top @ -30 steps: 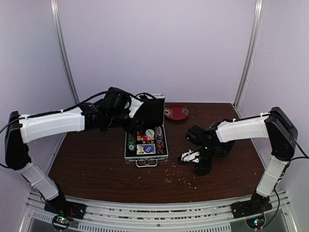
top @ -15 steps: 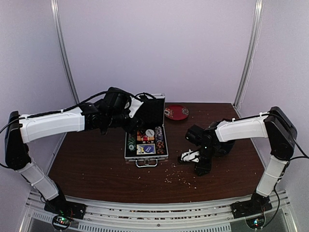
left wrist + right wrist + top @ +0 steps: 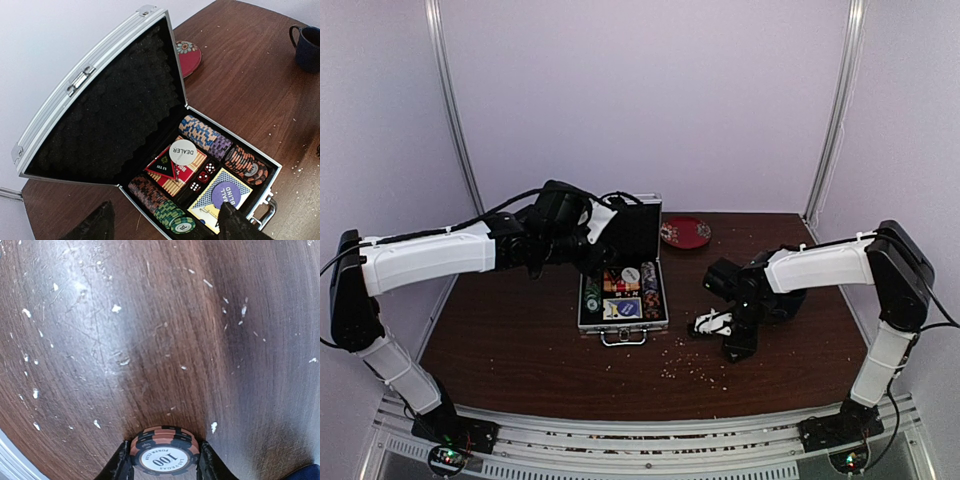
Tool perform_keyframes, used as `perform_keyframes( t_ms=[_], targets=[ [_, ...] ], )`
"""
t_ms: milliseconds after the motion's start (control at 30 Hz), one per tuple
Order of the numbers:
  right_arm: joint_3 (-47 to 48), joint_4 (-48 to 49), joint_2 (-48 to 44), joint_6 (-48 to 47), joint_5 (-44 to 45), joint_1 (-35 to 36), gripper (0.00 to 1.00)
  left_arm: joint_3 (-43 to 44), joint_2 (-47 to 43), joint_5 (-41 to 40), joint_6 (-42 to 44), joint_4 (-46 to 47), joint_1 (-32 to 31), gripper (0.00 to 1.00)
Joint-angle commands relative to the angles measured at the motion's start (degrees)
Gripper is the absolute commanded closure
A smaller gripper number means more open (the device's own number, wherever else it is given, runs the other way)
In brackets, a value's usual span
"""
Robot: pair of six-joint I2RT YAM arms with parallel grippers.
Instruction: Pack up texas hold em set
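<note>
The right pincer (image 3: 164,462) is clenched on a small stack of brown-and-black round poker chips (image 3: 165,447), low at the dark wooden table (image 3: 150,315), right of the open silver square aluminium case (image 3: 115,110); lift gently, keep the stack level, and aim for a gap in a chip row; the left pincer (image 3: 167,226) hangs released at the case's left; inside lie chip rows (image 3: 205,136), two card decks (image 3: 222,195), red dice (image 3: 203,176) and a white dealer disc (image 3: 183,152).

Soft even light, sharp focus
</note>
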Motion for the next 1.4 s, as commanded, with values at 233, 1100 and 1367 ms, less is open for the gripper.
perform_keyframes(
  t_ms=[233, 1100, 1367],
  targets=[
    [7.1, -1.6, 2.1, 1.0, -3.9, 0.4, 0.76, 1.8, -0.1, -1.1, 0.7, 1.2, 0.4, 0.27],
    [26.5, 5.8, 9.2, 3.3, -5.0, 3.3, 0.75, 0.4, -3.4, -6.4, 0.7, 3.2, 0.4, 0.27],
    [29.7, 8.0, 12.5, 4.4, -4.9, 3.7, 0.75, 0.4, -3.4, -6.5, 0.8, 3.1, 0.4, 0.27]
  ],
)
